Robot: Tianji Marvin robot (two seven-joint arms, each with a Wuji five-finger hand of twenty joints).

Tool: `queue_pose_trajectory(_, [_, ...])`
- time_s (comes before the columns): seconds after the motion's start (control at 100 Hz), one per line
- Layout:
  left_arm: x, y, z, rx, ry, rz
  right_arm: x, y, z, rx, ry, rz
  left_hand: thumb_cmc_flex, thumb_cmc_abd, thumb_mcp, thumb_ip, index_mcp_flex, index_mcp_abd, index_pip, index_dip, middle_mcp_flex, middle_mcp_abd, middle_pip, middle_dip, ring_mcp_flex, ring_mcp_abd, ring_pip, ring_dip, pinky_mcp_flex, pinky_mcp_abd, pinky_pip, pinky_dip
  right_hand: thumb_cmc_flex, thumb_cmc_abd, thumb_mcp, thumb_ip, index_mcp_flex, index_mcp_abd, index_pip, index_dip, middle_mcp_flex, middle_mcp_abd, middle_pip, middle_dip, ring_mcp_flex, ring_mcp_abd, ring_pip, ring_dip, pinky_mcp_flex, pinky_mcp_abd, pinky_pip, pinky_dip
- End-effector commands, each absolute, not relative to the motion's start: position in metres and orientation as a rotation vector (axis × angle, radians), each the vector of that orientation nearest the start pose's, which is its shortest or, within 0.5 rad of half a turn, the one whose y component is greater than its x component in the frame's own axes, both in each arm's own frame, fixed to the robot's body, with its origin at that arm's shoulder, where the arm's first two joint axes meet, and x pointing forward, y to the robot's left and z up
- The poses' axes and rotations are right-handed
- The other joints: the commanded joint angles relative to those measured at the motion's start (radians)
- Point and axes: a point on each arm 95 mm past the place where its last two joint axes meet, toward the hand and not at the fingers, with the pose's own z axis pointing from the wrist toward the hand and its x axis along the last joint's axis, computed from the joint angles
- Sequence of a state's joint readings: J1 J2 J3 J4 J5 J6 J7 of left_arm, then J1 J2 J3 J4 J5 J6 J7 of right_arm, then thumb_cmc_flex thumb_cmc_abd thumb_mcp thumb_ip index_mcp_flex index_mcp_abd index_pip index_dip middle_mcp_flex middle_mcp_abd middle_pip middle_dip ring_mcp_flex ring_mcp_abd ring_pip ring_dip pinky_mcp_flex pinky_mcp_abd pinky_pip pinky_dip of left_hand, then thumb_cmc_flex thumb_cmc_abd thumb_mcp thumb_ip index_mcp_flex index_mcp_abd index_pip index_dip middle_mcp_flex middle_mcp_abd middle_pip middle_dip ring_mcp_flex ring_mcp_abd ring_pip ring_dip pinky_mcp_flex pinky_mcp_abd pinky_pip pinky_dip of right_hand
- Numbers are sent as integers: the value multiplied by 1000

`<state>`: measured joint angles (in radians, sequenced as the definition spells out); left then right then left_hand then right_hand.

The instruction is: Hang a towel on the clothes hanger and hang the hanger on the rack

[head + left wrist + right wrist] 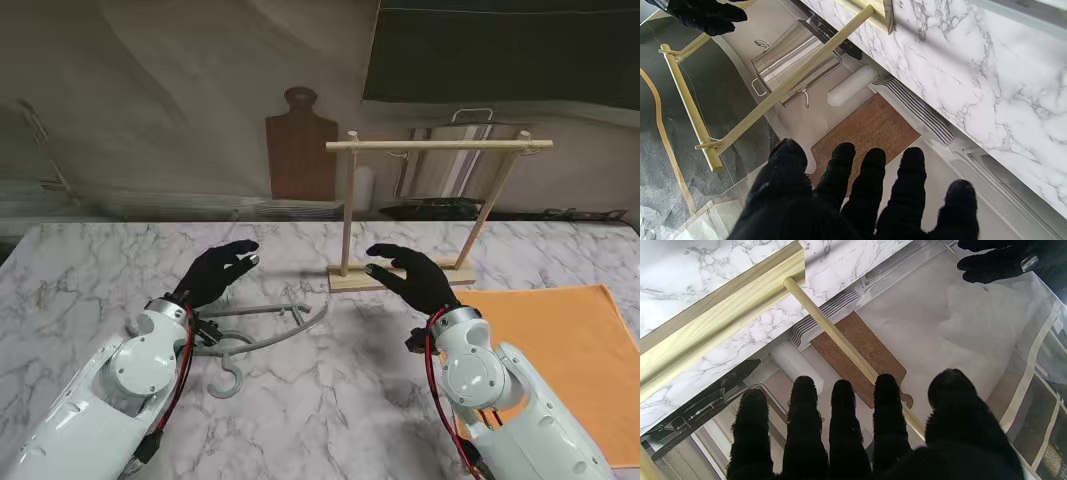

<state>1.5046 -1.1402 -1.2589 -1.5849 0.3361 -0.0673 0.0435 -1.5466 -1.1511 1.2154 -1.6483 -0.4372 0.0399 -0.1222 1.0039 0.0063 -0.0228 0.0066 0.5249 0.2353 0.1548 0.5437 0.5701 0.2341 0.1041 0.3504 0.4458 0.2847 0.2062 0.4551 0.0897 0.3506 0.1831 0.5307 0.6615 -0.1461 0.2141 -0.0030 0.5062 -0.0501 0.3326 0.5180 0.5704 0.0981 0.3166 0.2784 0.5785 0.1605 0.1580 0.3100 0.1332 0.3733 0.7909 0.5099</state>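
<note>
The 2 white arms rose nearest the camera, the left hand (218, 272) and right hand (415, 278) empty with fingers spread, over a grey hanger (255, 337) on the marble table (90, 270), orange towel (565, 350) flat at right, wooden rack (440, 146) beyond.

We find no text, label, brand, number or sign that we can read in any of the three views. The surfaces we see carry marble veining, plain wood grain and a printed kitchen scene.
</note>
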Motion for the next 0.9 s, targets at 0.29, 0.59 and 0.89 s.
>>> queue_pose_trajectory(0.29, [422, 8, -293, -1680, 1077, -1941, 410, 6, -293, -2190, -1363, -2518, 11, 63, -13, -21, -7, 2, 13, -5, 10, -10, 3, 11, -8, 10, 0, 11, -18, 11, 368, 21, -8, 3, 5, -12, 6, -39, 0, -26, 9, -52, -21, -10, -33, -30, -32, -14, -12, -7, -21, -9])
queue_pose_trajectory(0.59, [424, 6, -296, -1692, 1121, -1914, 409, -33, -297, -2247, -1609, -2500, 9, 64, -13, -21, 3, 0, 17, -3, 18, -12, 4, 12, -1, 13, 1, 12, -18, 14, 363, 24, -70, -16, 14, -20, -88, -163, -46, -80, -50, -108, -92, -46, -79, -48, -54, -23, -42, -16, -51, -15])
queue_pose_trajectory(0.89, [426, 4, -298, -1698, 1146, -1894, 402, -95, -300, -2389, -1920, -2426, 9, 65, -13, -22, 6, 0, 18, -2, 19, -12, 3, 12, -2, 12, 0, 12, -17, 13, 357, 27, -147, -32, 38, -31, -184, -143, -91, -126, -128, -120, -118, -87, -132, -61, -76, -42, -70, -30, -102, -19])
